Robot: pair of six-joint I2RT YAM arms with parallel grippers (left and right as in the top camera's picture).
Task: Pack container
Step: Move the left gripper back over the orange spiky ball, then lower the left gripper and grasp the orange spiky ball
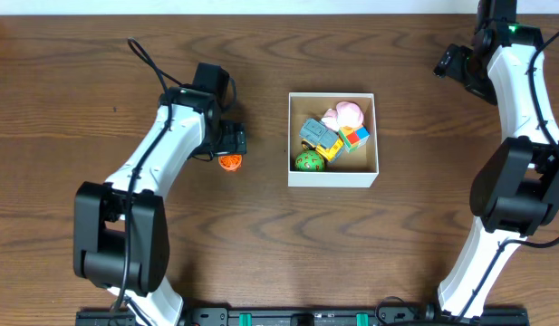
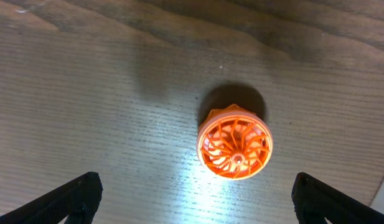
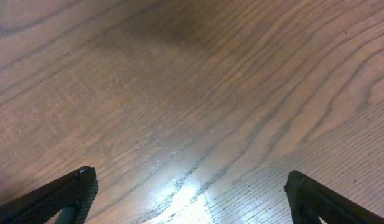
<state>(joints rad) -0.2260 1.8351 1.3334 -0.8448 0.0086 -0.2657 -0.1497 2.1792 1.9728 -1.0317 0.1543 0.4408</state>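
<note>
Container (image 1: 333, 177) sits on the table (image 1: 62, 109), just right of centre and nearer the far edge, with several small toys (image 1: 329, 136) inside. Your left gripper (image 2: 198, 202) hangs wide open and empty above the orange ribbed toy (image 2: 235, 149), which lies left of the container, ahead of the fingertips rather than between them. Close from here and you likely shut on empty air above the table. Your right gripper (image 3: 192, 193) is spread and empty near the far right corner.
</note>
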